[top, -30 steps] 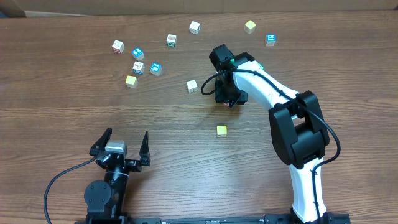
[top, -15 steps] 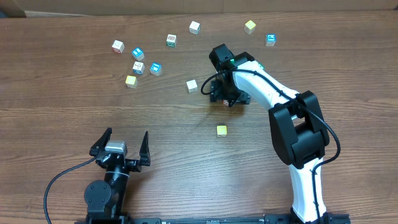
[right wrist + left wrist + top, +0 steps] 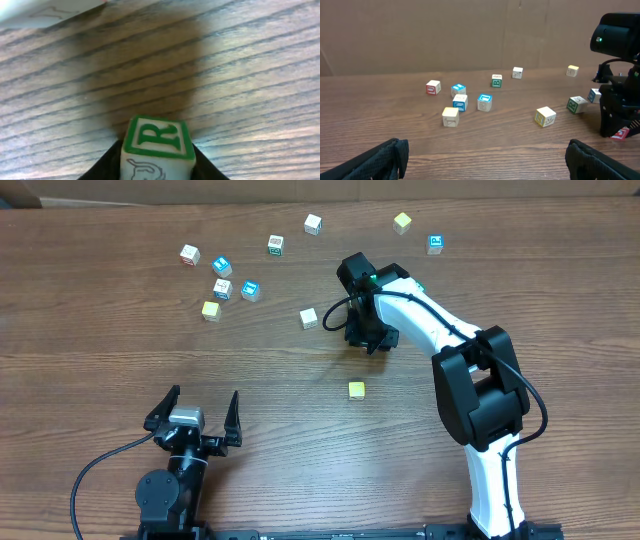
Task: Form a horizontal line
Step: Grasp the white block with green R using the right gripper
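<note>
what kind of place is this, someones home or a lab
Most likely a robot lab bench, not a home: a left arm and a right arm are mounted at the edge of a wood-grain table, letter cubes lie scattered on it, and a plain brown board stands behind.

You have a wooden table point(image 3: 100, 360) with loose cubes scattered over its far half: a red-marked cube point(image 3: 189, 253), three blue-marked cubes point(image 3: 221, 266) and a pale yellow cube point(image 3: 210, 310) grouped at the left. Further right lie a green-marked cube point(image 3: 275, 245) and a white cube point(image 3: 313, 224), then a yellow cube point(image 3: 402, 222) near a blue cube point(image 3: 435, 244). A second white cube point(image 3: 309, 318) sits mid-table, and a lone yellow cube point(image 3: 357, 390) lies closer to the near edge, well apart from the rest.
</note>
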`<state>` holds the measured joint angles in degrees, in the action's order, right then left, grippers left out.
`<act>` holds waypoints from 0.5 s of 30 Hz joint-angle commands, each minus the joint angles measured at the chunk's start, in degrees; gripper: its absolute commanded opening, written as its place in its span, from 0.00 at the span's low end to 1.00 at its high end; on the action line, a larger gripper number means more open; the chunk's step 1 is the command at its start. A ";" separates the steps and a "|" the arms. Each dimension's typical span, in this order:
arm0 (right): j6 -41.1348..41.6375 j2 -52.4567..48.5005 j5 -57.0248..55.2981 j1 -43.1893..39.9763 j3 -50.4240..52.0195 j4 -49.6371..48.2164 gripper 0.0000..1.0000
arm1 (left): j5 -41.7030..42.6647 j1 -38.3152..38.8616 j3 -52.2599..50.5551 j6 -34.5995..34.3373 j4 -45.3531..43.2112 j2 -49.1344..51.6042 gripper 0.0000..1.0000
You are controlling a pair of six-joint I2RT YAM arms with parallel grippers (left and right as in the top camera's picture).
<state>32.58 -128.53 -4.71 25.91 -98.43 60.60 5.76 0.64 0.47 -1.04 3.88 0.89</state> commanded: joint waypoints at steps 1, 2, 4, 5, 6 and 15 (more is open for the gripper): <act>0.44 -0.31 -0.39 -0.22 0.35 -0.13 0.29 | -0.22 -0.42 -0.20 1.29 0.13 -0.55 1.00; 0.46 -0.31 -0.39 -0.22 0.35 -0.13 0.29 | -0.22 -0.42 -0.20 1.29 0.13 -0.55 1.00; 0.44 -0.31 -0.37 -0.22 0.35 -0.13 0.29 | -0.22 -0.42 -0.20 1.29 0.13 -0.55 1.00; 0.42 -0.31 -0.39 -0.22 0.35 -0.13 0.29 | -0.22 -0.42 -0.20 1.29 0.13 -0.55 1.00; 0.42 -0.31 -0.39 -0.22 0.35 -0.13 0.29 | -0.22 -0.42 -0.20 1.29 0.13 -0.55 1.00; -1.88 3.26 -0.39 -0.13 -2.64 3.72 0.23 | -0.22 -0.42 -0.20 1.29 0.13 -0.55 0.99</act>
<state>32.23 -128.53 -4.73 25.91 -99.00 64.03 5.76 0.64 0.47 -1.04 3.88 0.89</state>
